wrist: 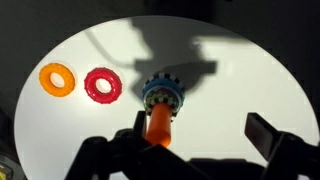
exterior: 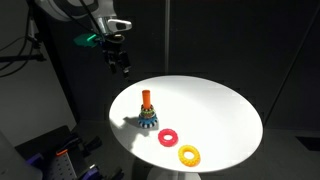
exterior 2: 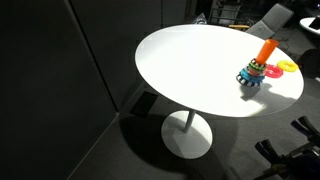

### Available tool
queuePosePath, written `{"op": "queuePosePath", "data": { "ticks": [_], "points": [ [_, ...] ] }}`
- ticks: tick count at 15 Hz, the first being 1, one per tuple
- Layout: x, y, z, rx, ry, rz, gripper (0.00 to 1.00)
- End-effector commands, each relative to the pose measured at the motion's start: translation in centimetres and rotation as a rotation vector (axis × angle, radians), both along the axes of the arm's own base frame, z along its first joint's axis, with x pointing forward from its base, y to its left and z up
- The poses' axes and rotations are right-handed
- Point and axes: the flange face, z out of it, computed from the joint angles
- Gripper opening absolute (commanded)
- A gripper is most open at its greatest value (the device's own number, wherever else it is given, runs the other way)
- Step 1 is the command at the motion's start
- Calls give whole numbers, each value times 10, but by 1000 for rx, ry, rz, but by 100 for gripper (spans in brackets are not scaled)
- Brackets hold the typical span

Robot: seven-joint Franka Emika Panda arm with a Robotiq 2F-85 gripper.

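Note:
A ring stacker with an orange post and several coloured rings at its base stands on a round white table. Beside it lie a red ring and a yellow ring. My gripper hangs open high above the table's far left edge, holding nothing. In the wrist view the stacker sits just ahead of the open gripper, near its left finger, with the red ring and yellow ring to the left. The stacker also shows in an exterior view.
The table stands on a single pedestal foot on a dark floor. Dark wall panels stand on some sides of it. Equipment sits low beside the table, and chairs stand behind it.

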Motion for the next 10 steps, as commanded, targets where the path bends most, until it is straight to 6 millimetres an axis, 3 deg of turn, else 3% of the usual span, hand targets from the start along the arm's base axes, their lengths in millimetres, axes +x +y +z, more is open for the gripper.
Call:
{"op": "queuePosePath", "data": {
  "ticks": [1, 10],
  "points": [
    [24, -28, -5, 10, 25, -141, 100],
    [54, -101, -47, 24, 115, -425, 100]
  ]
}}
